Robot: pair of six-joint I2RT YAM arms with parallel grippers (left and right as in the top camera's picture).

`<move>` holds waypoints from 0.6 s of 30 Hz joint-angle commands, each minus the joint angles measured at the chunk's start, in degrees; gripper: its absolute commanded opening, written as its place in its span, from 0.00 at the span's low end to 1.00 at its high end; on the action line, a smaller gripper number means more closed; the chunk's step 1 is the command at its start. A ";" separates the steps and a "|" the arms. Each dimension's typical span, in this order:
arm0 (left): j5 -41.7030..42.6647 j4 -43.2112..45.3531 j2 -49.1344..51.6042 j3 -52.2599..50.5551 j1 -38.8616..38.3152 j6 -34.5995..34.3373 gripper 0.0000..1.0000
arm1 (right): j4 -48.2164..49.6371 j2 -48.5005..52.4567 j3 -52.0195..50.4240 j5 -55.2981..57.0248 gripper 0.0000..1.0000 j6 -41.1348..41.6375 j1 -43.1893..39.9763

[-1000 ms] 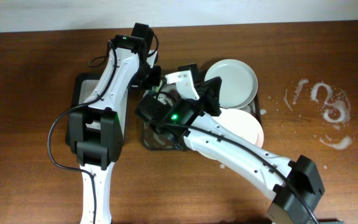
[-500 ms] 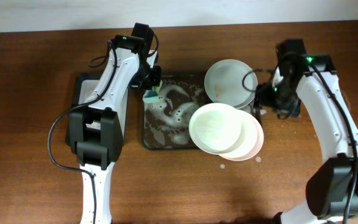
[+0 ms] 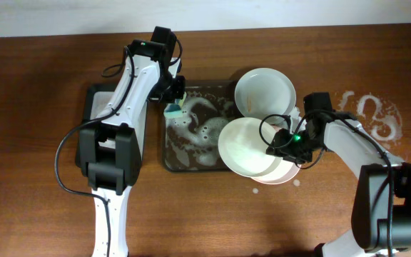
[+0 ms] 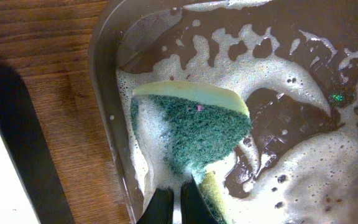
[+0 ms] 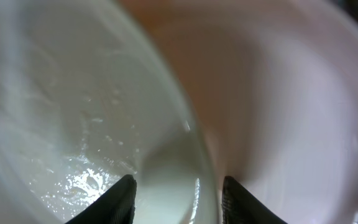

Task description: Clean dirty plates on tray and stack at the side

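The dark tray (image 3: 184, 155) holds white suds. One white plate (image 3: 265, 93) lies at its far right corner. A second plate (image 3: 245, 146) rests on a third, pinkish plate (image 3: 292, 168) at the tray's near right edge. My right gripper (image 3: 280, 146) is open, its fingers astride the upper plate's right rim; the right wrist view shows the wet upper plate (image 5: 73, 124), the lower plate (image 5: 291, 112) and my right gripper (image 5: 179, 200). My left gripper (image 4: 173, 208) is shut on the green and yellow sponge (image 4: 194, 130) at the tray's far left corner (image 3: 173, 107).
A smaller narrow dark tray (image 3: 91, 107) lies left of the large tray, under my left arm. White suds (image 3: 373, 118) are smeared on the wooden table at the right. The large tray's left wall (image 4: 104, 93) runs next to the sponge.
My right arm has swung from above the tray, by way of its right side, down to the rim of the upper stacked plate. My left gripper and the sponge have not moved.
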 commanded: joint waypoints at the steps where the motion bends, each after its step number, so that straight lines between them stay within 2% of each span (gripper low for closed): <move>1: 0.24 -0.07 0.37 0.57 0.13 0.50 0.01 | 0.70 -0.66 -0.70 -1.84 0.19 0.48 0.11; 2: 0.22 -0.07 0.37 0.57 0.13 0.50 0.01 | 0.98 -0.66 -0.70 -1.81 0.04 0.48 0.11; 9: 0.24 -0.07 0.37 0.57 0.13 0.50 0.01 | 2.27 -1.75 0.20 -3.19 0.04 0.31 0.11; 13: 0.24 -0.04 0.37 0.57 0.13 0.50 0.01 | 1.68 -10.51 4.02 -1.81 0.04 0.42 0.46; 16: 0.24 0.00 0.37 0.57 0.13 0.48 0.01 | 1.64 -17.51 5.70 9.68 0.04 4.09 4.74; 18: 0.24 -0.02 0.37 0.57 0.13 0.50 0.01 | 1.62 -20.83 5.73 24.13 0.04 7.23 10.95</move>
